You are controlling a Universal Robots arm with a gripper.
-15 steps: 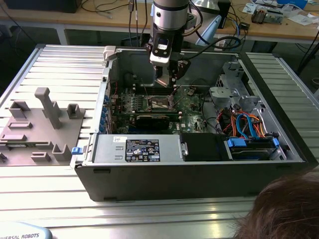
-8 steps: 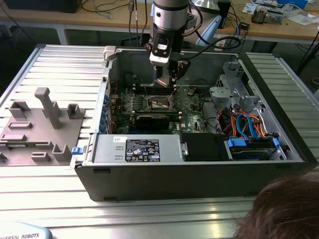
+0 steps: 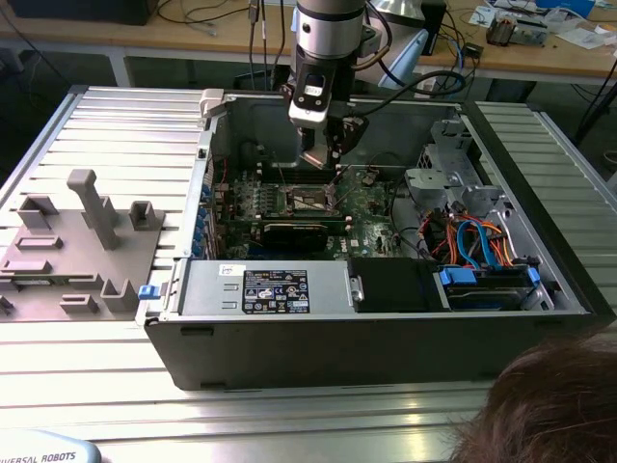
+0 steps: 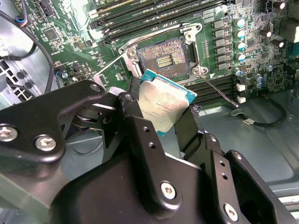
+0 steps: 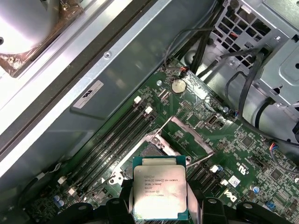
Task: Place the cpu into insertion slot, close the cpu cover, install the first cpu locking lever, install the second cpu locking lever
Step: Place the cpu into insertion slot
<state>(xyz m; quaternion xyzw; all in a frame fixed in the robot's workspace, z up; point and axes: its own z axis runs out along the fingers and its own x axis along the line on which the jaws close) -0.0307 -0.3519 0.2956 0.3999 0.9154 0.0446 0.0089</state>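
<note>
Silver-grey square cpu (image 5: pixel 160 192) clamped edgewise in matte black hand (image 4: pixel 163 109), above gold-tinged insertion slot (image 4: pixel 161 58).

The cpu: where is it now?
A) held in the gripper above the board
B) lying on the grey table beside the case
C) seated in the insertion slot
A: in the second wrist view the gripper clamps the cpu by its edges, and the insertion slot lies bare beyond it.
</note>
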